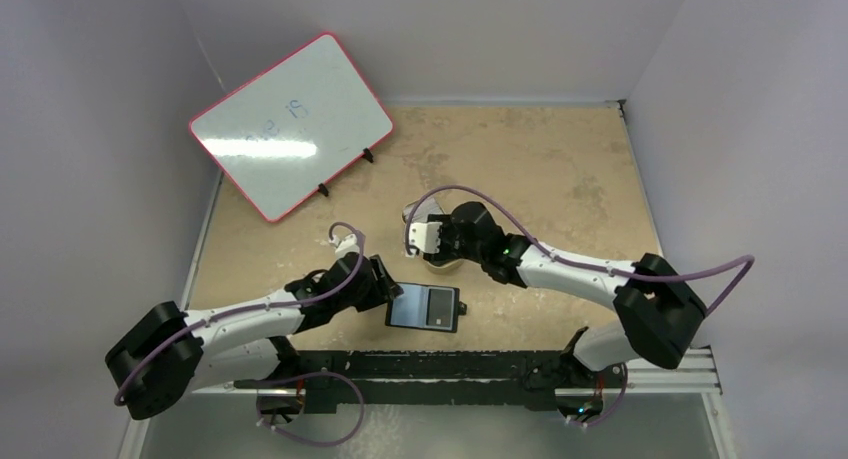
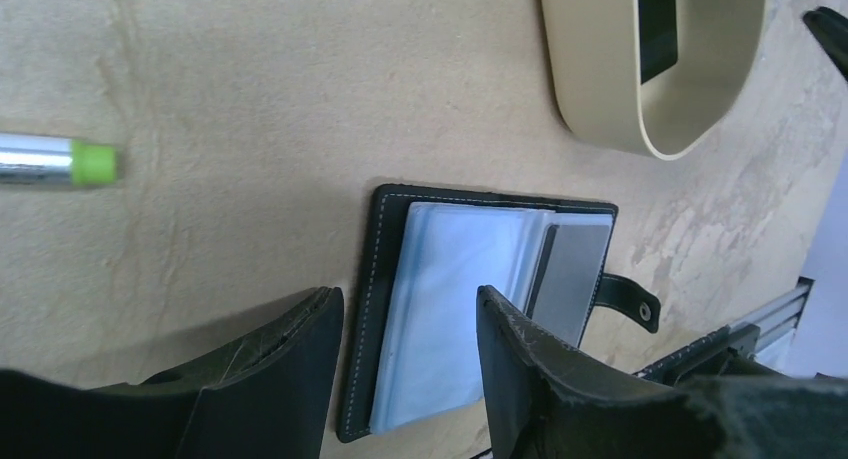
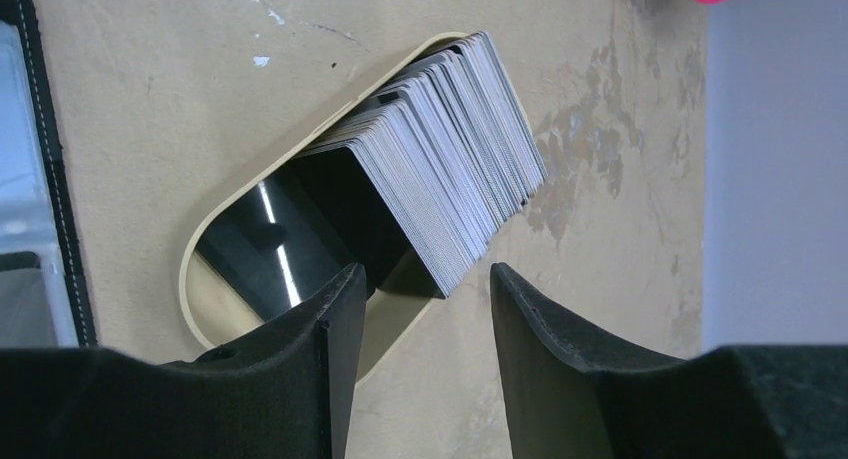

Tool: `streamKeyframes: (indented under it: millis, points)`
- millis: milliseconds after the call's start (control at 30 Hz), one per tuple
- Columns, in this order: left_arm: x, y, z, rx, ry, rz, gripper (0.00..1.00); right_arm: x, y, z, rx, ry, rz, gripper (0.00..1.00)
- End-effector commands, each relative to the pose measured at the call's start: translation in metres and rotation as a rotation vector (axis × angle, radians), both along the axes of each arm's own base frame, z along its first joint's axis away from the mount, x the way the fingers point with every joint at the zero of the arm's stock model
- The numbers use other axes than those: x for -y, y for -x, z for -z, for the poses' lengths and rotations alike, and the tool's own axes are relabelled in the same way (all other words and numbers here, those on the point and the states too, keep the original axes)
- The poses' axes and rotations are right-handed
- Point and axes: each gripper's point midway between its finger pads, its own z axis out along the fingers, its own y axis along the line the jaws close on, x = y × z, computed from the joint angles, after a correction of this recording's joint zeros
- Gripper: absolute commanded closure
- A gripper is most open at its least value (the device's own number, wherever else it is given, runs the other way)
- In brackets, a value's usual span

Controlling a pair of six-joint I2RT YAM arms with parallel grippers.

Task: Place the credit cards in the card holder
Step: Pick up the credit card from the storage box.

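The card holder (image 2: 375, 279) lies open on the table, black with bluish clear sleeves, a grey rectangle in its right half and its snap tab (image 2: 628, 299) sticking out to the right. My left gripper (image 2: 408, 304) hovers open over the holder's left edge, touching nothing. The credit cards (image 3: 450, 149) stand as a slanted whitish-grey stack in a tan oval tin (image 3: 205, 244). My right gripper (image 3: 425, 279) is open just in front of the stack's near corner, holding nothing. From above, the card holder (image 1: 425, 307) lies just right of the left gripper's fingers and in front of the right gripper (image 1: 435, 251).
A silver pen (image 2: 55, 161) with a green tip lies left of the holder. The tan tin (image 2: 655, 79) sits beyond the holder. A pink-framed whiteboard (image 1: 290, 124) stands propped at the back left. Grey walls close in the table's sides.
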Motion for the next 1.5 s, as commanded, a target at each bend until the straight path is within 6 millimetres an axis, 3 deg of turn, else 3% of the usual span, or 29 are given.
streamKeyframes:
  millis: [0, 233, 700, 1167, 1467]
  points:
    - [0.013, 0.001, -0.002, -0.004, 0.07, 0.03, 0.5, -0.021, -0.015, -0.023, 0.114, 0.016, -0.122, 0.48]
    - [0.02, 0.001, -0.01, 0.004, 0.114, 0.043, 0.51, -0.023, -0.019, 0.003, 0.079, 0.088, -0.173, 0.49]
    - [0.022, 0.002, -0.013, 0.006, 0.139, 0.045, 0.52, -0.02, -0.037, 0.018, 0.155, 0.147, -0.141, 0.56]
    - [0.022, 0.003, -0.012, 0.002, 0.147, 0.039, 0.54, -0.005, -0.051, -0.017, 0.222, 0.105, -0.043, 0.67]
    - [0.021, 0.003, -0.012, 0.002, 0.15, 0.034, 0.54, -0.001, -0.048, -0.018, 0.192, 0.106, -0.053, 0.86]
